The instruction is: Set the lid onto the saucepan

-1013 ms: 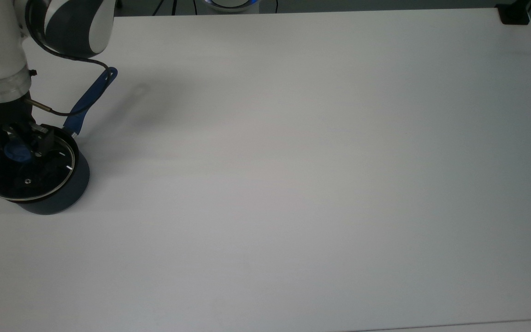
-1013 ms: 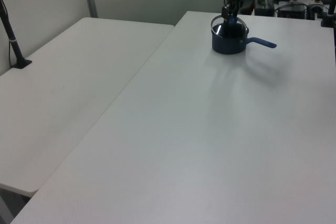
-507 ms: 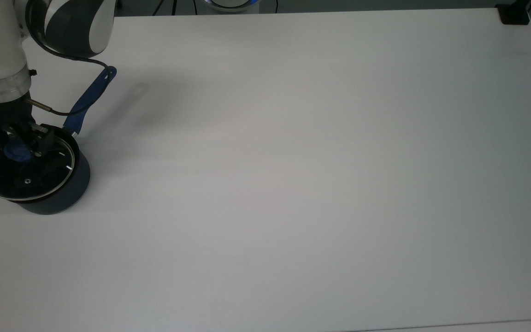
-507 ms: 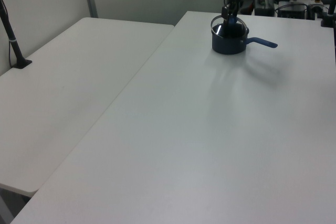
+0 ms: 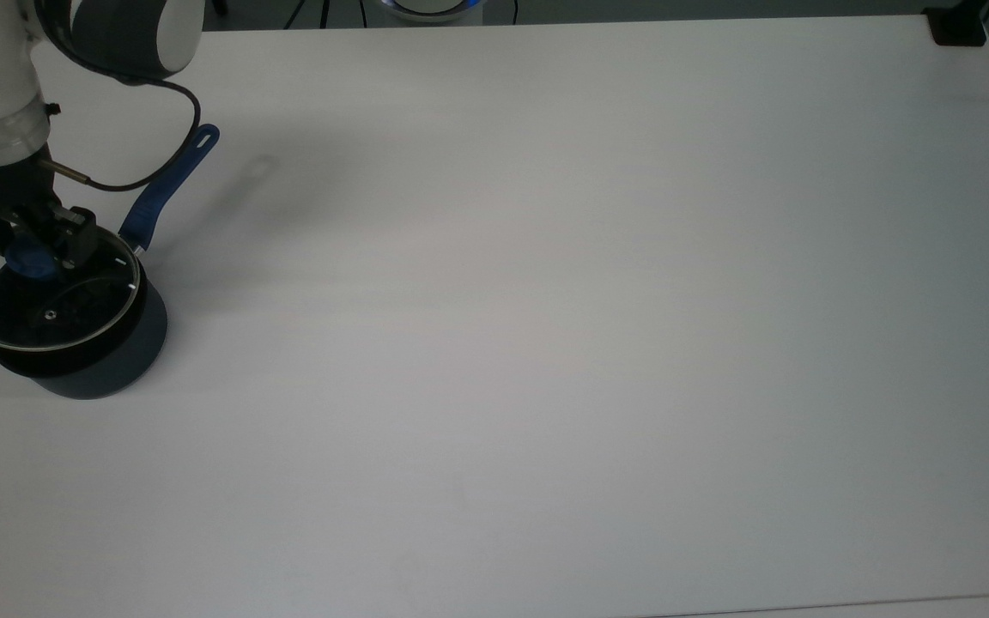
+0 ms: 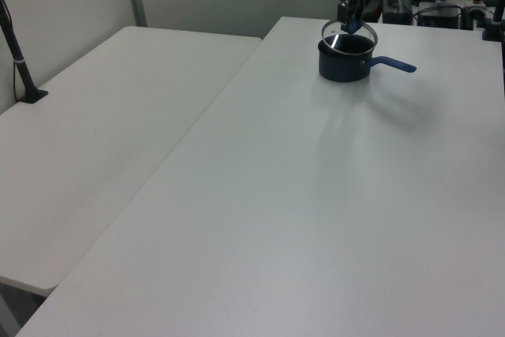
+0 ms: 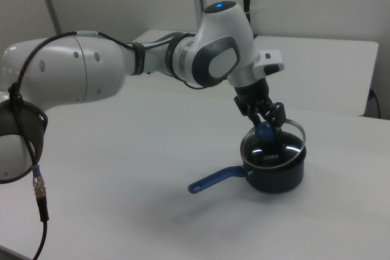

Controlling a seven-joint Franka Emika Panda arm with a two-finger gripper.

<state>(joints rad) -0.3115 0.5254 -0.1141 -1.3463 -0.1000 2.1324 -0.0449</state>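
The saucepan stands at the top view's left edge, its long blue handle pointing up and to the top view's right. The glass lid hangs tilted over the pan's mouth, its near rim lifted above the pan edge. My gripper is shut on the lid's blue knob from above.
The white table stretches wide to the top view's right of the pan. A second white table adjoins in the left view, with a black clamp post. A black object sits at the top view's far right corner.
The gripper has risen with the lid. The lid now hangs higher and more tilted over the pan; the arm shifted slightly toward the top view's upper left.
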